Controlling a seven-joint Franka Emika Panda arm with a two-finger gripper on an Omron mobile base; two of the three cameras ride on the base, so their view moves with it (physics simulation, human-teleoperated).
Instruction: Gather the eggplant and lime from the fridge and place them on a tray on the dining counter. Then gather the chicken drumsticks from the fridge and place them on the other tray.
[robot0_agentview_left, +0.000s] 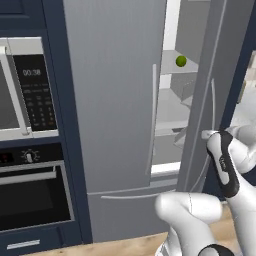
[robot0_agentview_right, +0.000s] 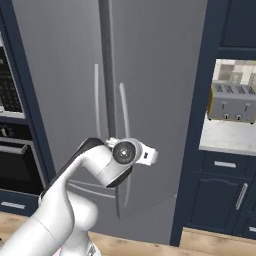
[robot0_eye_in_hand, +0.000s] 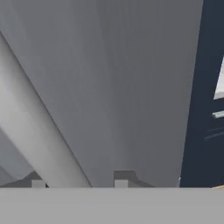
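The fridge's right door (robot0_agentview_left: 200, 90) stands partly open. Through the gap a round green lime (robot0_agentview_left: 181, 61) rests on an upper shelf. My gripper (robot0_eye_in_hand: 78, 181) is open around that door's long grey handle (robot0_eye_in_hand: 35, 131), which runs slantwise between the two fingertips (robot0_eye_in_hand: 121, 179). In the left base view the hand (robot0_agentview_left: 206, 135) sits against the handle (robot0_agentview_left: 214, 100) at mid-height. From the right, the wrist (robot0_agentview_right: 125, 152) covers the gripper at the handle (robot0_agentview_right: 123, 110). The eggplant, the chicken drumsticks and the trays are out of view.
The fridge's left door (robot0_agentview_left: 115, 100) is closed. A microwave (robot0_agentview_left: 30, 90) and an oven (robot0_agentview_left: 30, 195) are built into the dark blue cabinets to the left. A toaster (robot0_agentview_right: 232, 102) stands on a counter to the right, above drawers (robot0_agentview_right: 225, 165).
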